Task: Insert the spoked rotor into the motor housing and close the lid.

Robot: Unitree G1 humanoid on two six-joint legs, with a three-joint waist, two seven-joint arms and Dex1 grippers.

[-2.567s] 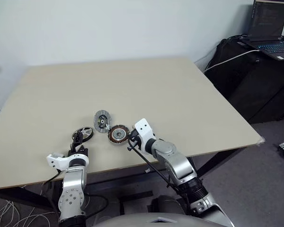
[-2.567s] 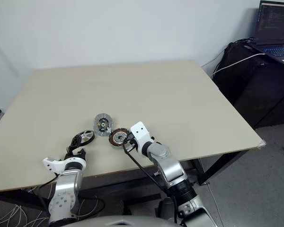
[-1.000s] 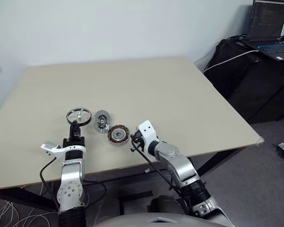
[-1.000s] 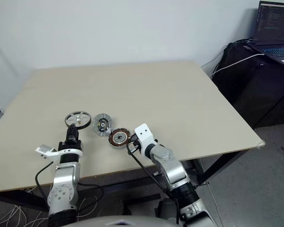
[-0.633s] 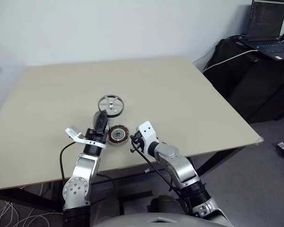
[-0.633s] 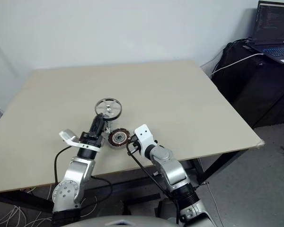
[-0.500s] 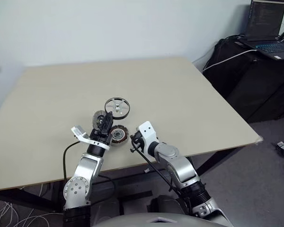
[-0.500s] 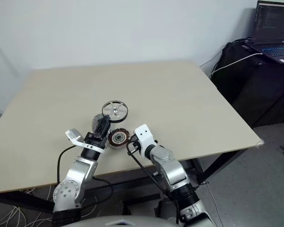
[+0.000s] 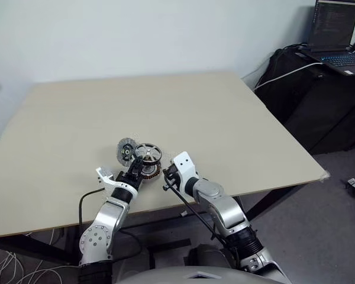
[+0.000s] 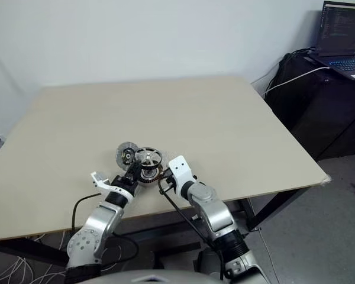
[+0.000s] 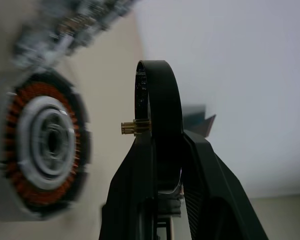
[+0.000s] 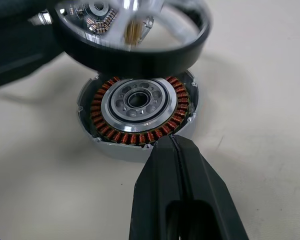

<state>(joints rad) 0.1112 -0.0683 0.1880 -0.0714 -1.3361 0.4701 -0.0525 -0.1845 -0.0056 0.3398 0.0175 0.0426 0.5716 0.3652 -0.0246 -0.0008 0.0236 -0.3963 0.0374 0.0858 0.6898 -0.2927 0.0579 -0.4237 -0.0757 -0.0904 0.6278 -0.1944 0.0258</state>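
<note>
Now our left gripper [image 10: 134,168] pinches the spoked rotor [image 10: 148,157] by its black rim, holding it flat just above the motor housing [image 12: 138,111]. Our right gripper [image 12: 172,141], fingers pressed together, rests against the housing's edge, seemingly touching. Beside them lies the lid [image 9: 125,151] on the table [image 9: 213,118].

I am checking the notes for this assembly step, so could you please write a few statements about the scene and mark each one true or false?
1. The left end effector grips the spoked wheel by its rim. True.
2. The spoked wheel is already seated inside the copper-wound part. False: it is held above it, with a gap between them.
3. The right end effector is shut, its tip at the edge of the copper-wound part. True.
4. The silver lid sits on top of the copper-wound part. False: it lies on the table beside it.
5. A laptop stands on the table. False: it sits on dark furniture off to the robot's right.
</note>
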